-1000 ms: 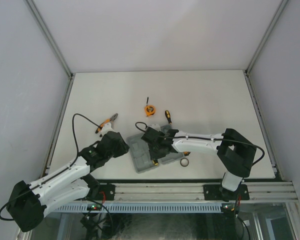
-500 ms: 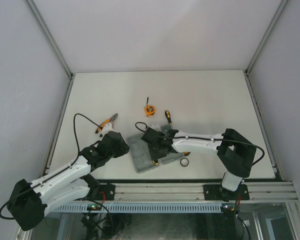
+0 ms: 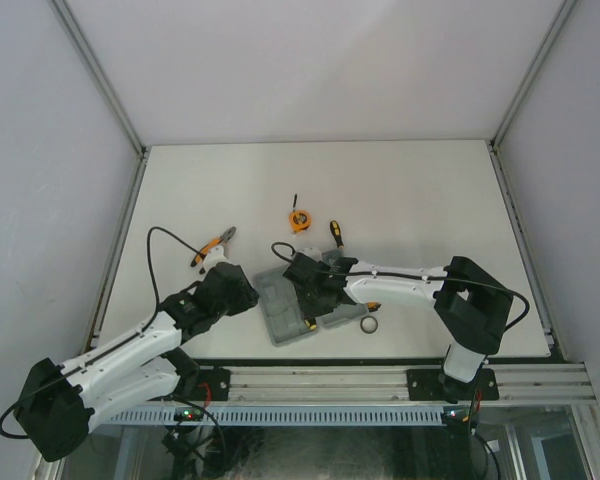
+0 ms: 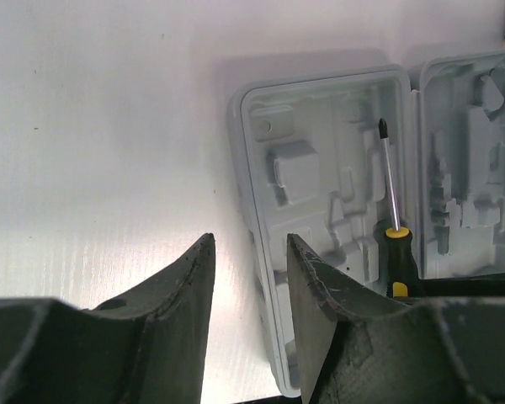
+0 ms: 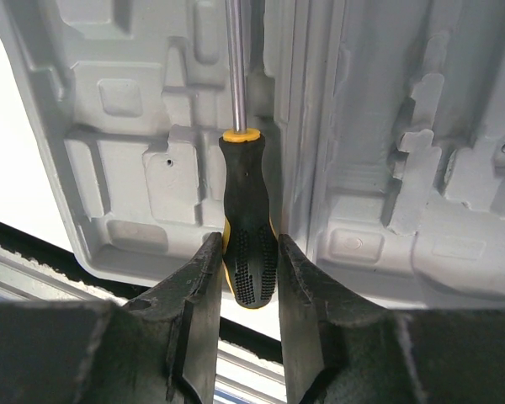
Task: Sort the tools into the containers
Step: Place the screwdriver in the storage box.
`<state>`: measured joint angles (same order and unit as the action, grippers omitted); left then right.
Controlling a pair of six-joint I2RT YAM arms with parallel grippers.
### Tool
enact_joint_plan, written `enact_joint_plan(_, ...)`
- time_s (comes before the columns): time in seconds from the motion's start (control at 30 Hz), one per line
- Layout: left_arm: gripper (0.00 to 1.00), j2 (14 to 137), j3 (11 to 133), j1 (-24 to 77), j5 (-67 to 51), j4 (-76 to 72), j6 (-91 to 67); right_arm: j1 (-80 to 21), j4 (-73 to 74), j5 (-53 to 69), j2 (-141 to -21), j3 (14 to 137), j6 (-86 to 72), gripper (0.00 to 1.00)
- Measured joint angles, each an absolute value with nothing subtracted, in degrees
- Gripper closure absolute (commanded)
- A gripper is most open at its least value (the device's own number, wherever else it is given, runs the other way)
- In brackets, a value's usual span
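Observation:
The grey hinged case (image 3: 278,312) lies open near the table's front edge, with moulded recesses showing in the left wrist view (image 4: 296,172) and the right wrist view (image 5: 126,126). A black-and-yellow screwdriver (image 5: 247,244) lies in its left half by the hinge, with its handle end over the front rim. It also shows in the left wrist view (image 4: 390,210). My right gripper (image 5: 249,246) (image 3: 310,310) is shut on its handle. My left gripper (image 4: 249,244) (image 3: 250,296) is open and empty, straddling the case's left wall. Pliers (image 3: 212,245), tape measure (image 3: 297,219), second screwdriver (image 3: 335,233) and dark ring (image 3: 369,324) lie on the table.
A small orange-black item (image 3: 373,307) lies against the case's right side, partly under my right arm. The metal frame rail (image 3: 380,380) runs along the near edge just below the case. Grey walls enclose the white table (image 3: 410,200).
Almost nothing differs. Both arms hold the same poses by the case, and the screwdriver stays between the right fingers.

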<state>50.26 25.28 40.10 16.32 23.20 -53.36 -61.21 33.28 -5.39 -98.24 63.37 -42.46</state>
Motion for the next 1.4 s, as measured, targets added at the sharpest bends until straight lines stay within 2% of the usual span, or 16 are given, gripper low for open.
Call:
enact_joint_plan(0.47, 0.56, 50.6, 25.3, 40.1, 16.3, 23.2, -53.4, -61.0, 33.0, -4.8, -98.2, 63.4, -42.6, 0.66)
enact_joint_plan(1.13, 0.56, 51.0, 25.3, 40.0, 16.1, 23.1, -52.8, -60.6, 34.1, -5.4, -97.7, 65.9, -42.4, 0.84)
enact_joint_plan(1.4, 0.56, 50.6, 25.3, 40.0, 16.1, 23.1, -52.1, -60.6, 34.1, -6.4, -97.8, 65.9, -42.1, 0.84)
